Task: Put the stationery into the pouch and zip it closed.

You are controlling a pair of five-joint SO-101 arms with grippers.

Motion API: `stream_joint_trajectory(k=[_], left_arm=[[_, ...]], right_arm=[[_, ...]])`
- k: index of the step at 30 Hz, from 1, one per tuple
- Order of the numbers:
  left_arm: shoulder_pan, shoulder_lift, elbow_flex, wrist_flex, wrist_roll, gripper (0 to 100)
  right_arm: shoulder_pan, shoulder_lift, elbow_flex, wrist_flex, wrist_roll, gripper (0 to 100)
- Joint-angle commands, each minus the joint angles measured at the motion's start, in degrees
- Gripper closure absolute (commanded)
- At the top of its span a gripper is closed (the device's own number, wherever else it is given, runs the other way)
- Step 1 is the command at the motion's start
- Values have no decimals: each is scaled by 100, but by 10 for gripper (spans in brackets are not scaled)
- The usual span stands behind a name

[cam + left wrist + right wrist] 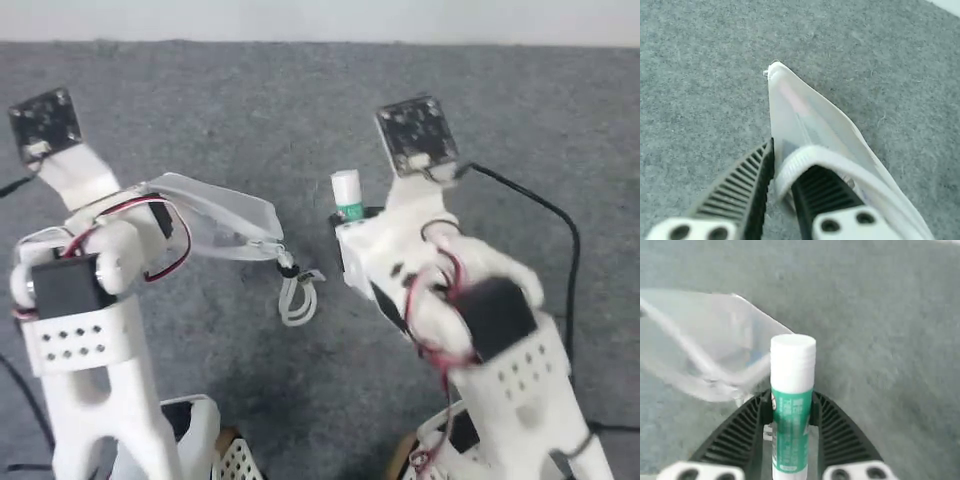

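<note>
A clear plastic pouch [215, 220] with a white zip edge hangs above the grey table, held at one end by my left gripper [165, 225]. In the left wrist view the left gripper [780, 172] is shut on the pouch [810, 120] rim, one finger inside its mouth. My right gripper [790, 410] is shut on a glue stick [791, 390] with a green label and white cap. From above, the glue stick [347, 195] stands upright in the right gripper [350, 220], just right of the pouch's free end. The pouch [715, 350] lies beyond the stick in the right wrist view.
A white cord loop [298, 295] hangs from the pouch's zip end onto the grey carpet-like table [250, 110]. A black cable [560, 240] runs along the right side. Both arm bases stand at the near edge.
</note>
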Motion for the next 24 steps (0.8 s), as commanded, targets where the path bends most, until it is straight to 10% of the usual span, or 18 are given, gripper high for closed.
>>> stream_joint_trajectory(k=[1,24], left_arm=[[26,-281,-110,-246,-35,987],[26,-281,-110,-246,-35,987]], right_arm=[[-505,-760,404,-576,-79,992],[-1437,-3846,6268,-7996,-70,992]])
